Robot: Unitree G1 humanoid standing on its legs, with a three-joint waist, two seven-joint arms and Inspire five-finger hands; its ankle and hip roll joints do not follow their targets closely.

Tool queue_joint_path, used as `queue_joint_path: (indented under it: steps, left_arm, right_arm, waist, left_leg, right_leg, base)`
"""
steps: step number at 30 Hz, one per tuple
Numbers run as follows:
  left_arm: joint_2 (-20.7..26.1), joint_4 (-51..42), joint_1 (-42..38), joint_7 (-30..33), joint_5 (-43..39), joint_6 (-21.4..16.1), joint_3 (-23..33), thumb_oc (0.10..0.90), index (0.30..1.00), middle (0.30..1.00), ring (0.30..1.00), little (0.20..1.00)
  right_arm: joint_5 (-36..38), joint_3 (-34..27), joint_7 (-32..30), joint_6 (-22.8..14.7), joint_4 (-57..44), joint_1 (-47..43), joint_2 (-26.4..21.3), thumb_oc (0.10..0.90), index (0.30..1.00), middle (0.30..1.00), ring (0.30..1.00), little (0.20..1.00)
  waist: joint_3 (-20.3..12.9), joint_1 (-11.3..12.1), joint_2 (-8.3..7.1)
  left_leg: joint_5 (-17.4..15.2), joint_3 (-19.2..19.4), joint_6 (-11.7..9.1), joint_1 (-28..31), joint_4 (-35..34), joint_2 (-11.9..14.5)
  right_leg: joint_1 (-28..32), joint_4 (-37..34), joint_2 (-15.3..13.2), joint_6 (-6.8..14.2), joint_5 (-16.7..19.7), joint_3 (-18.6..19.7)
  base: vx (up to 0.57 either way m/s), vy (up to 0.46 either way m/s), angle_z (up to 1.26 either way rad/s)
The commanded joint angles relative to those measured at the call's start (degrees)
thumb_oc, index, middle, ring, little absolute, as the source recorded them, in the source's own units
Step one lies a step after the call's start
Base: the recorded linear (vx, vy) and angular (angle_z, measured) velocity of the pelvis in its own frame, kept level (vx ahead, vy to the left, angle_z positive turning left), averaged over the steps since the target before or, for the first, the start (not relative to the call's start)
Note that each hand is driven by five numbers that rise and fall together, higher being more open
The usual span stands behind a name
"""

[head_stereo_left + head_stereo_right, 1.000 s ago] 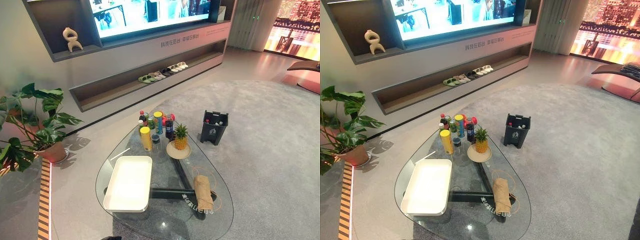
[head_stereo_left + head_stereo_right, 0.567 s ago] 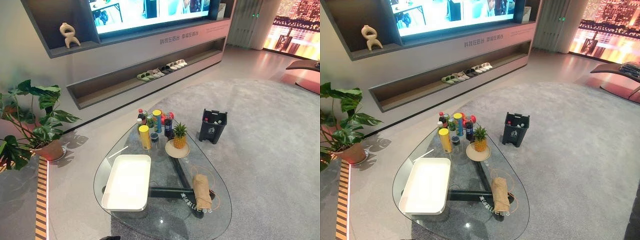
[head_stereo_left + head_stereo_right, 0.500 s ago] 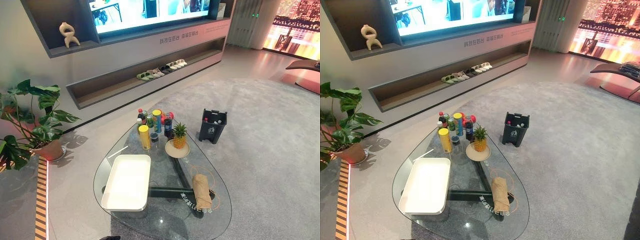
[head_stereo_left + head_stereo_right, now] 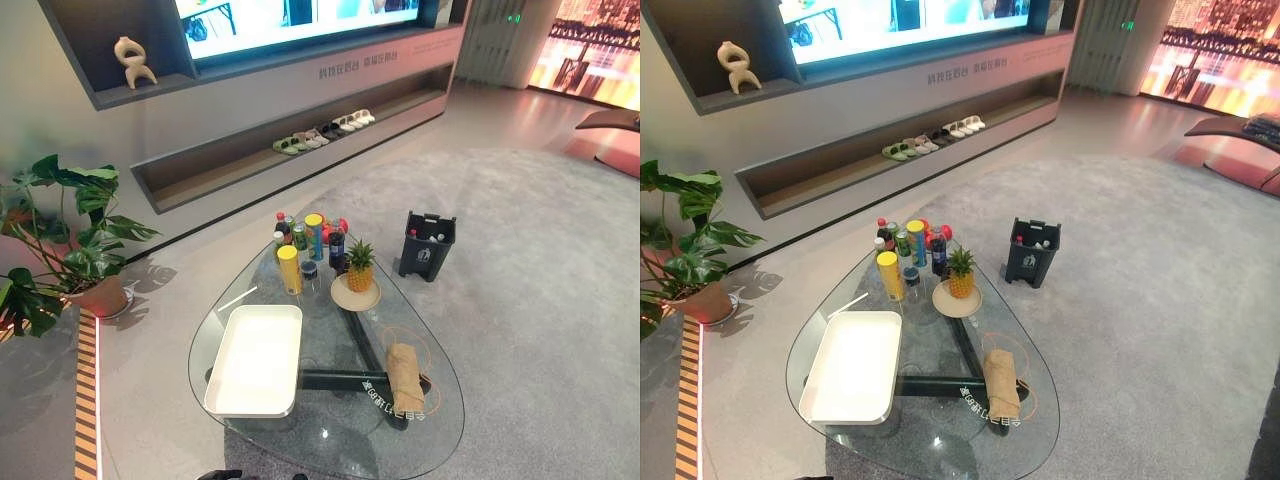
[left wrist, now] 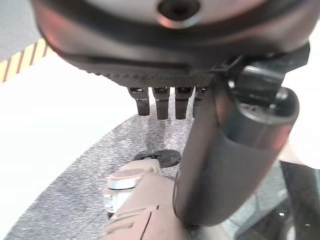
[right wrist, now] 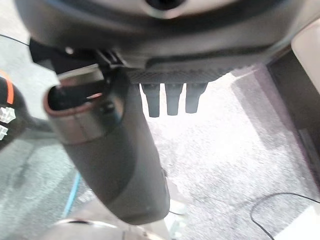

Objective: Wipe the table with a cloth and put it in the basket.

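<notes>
Two hands: left hand [image 5: 165, 60] and right hand [image 6: 170, 50] both slack-fingered, carrying nothing.
Cloth: tan cloth [image 4: 403, 365], rolled, lying on the glass table [image 4: 330, 440] at about 4 o'clock, untouched.
Basket: white basket [image 4: 222, 350], empty, at 8 o'clock, well apart from the cloth.
Progress: nothing begun, I'd say; pickup, wiping and drop-off all remain.
Clutter: bottles [image 4: 305, 240] and pineapple [image 4: 359, 270] crowd 12 o'clock.
</notes>
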Motion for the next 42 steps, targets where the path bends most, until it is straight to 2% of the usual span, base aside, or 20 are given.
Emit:
queue_joint_path:
  steps: [1, 5, 6, 8, 12, 17, 21, 27, 42]
  left_arm:
    - [1.24, 1.40, -4.82, 1.59, -3.77, -0.60, 0.13, 0.800, 0.900, 0.900, 0.900, 0.900]
    - [3.04, 1.28, -7.51, 2.90, -6.16, -0.94, 1.93, 0.800, 0.900, 0.900, 0.900, 0.900]
    - [4.22, 1.34, -9.49, 3.00, -7.93, -0.98, 2.52, 0.800, 0.900, 0.900, 0.900, 0.900]
    - [5.41, 1.23, -10.92, 3.09, -9.21, -1.56, 3.13, 0.800, 0.900, 0.900, 0.900, 0.900]
    - [6.65, -0.37, -12.78, 2.09, -11.27, -2.88, 3.25, 0.800, 0.900, 0.900, 0.900, 0.900]
    - [6.39, -3.39, -13.86, 2.74, -12.77, -4.26, 2.57, 0.800, 0.900, 0.900, 0.900, 0.900]
    - [6.07, -5.00, -14.73, 3.11, -13.38, -4.31, 2.09, 0.800, 0.900, 0.900, 0.900, 0.900]
    - [5.97, -5.48, -15.51, 3.45, -14.04, -4.39, 1.48, 0.800, 0.900, 0.900, 0.900, 0.900]
    - [6.60, -4.48, -15.07, 2.79, -14.16, -5.49, 1.07, 0.800, 0.900, 0.900, 0.900, 0.900]
  right_arm:
    - [2.50, 0.45, -3.38, 0.53, 1.11, -4.49, -3.48, 0.800, 0.900, 0.900, 0.900, 0.900]
    - [3.52, -0.14, -4.62, 0.75, 0.50, -6.56, -5.18, 0.800, 0.900, 0.900, 0.900, 0.900]
    - [4.89, -0.34, -5.03, 0.68, 0.21, -7.46, -6.23, 0.800, 0.900, 0.900, 0.900, 0.900]
    - [6.17, -0.75, -5.57, 0.74, -0.10, -8.04, -7.23, 0.800, 0.900, 0.900, 0.900, 0.900]
    - [8.46, -0.90, -6.31, 0.87, -0.41, -9.88, -8.58, 0.800, 0.900, 0.900, 0.900, 0.900]
    - [9.98, -1.01, -6.92, -0.55, -2.77, -11.64, -8.32, 0.800, 0.900, 0.900, 0.900, 0.900]
    - [11.31, -0.60, -8.03, -1.98, -4.26, -12.53, -8.22, 0.800, 0.900, 0.900, 0.900, 0.900]
    - [11.79, -0.38, -9.71, -3.29, -4.79, -14.08, -8.41, 0.800, 0.900, 0.900, 0.900, 0.900]
    - [12.92, -0.93, -10.77, -5.29, -4.69, -14.38, -9.47, 0.800, 0.900, 0.900, 0.900, 0.900]
  waist:
    - [7.34, 0.15, -1.30]
    - [11.74, 0.31, -1.32]
    - [14.40, 0.43, -1.29]
    - [17.06, 0.21, -1.07]
    - [19.61, 0.16, -0.84]
    - [21.90, 0.09, -0.71]
    - [23.17, -0.08, -0.65]
    - [24.18, -0.26, -0.49]
    - [24.24, -0.01, -0.39]
  left_leg:
    - [-2.97, 3.93, -0.66, 0.18, 0.21, 0.19]
    - [-1.13, 4.39, -0.45, -3.97, 0.77, 0.28]
    - [-0.38, 3.81, -0.56, -7.44, 3.47, 0.16]
    - [-0.34, 2.59, -0.60, -11.67, 7.62, -0.32]
    - [-1.11, 1.96, -0.01, -19.02, 13.43, -1.40]
    - [-3.81, 1.78, 1.16, -28.52, 23.22, -2.94]
    - [-6.10, 2.13, 1.50, -33.58, 29.75, -2.55]
    - [-8.07, 1.80, 1.61, -37.36, 35.14, -1.47]
    - [-9.11, 1.35, 1.41, -40.16, 38.65, -0.80]
  right_leg:
    - [-3.30, 0.35, -3.06, 3.26, 2.44, -0.49]
    - [-8.84, 3.46, -2.84, 2.60, 2.51, -0.83]
    - [-11.77, 6.98, -2.55, 1.86, 1.72, -0.88]
    - [-15.50, 10.94, -2.41, 1.21, 0.93, -0.65]
    - [-23.34, 16.90, -2.52, 0.81, -0.28, -0.25]
    - [-32.83, 25.75, -2.51, 0.15, -2.66, 0.66]
    - [-37.36, 31.54, -2.33, -0.65, -4.55, 0.88]
    - [-41.25, 36.73, -1.68, -1.50, -6.40, 1.72]
    - [-43.88, 40.72, -1.59, -2.67, -7.90, 0.93]
  base:
    - [-0.15, 0.007, -0.01]
    - [-0.21, -0.006, -0.03]
    - [-0.23, -0.031, -0.01]
    - [-0.20, -0.031, 0.06]
    - [-0.14, -0.007, 0.06]
    - [-0.14, -0.002, 0.07]
    - [-0.09, -0.021, 0.05]
    - [-0.04, -0.016, -0.05]
    - [0.00, -0.014, 0.00]
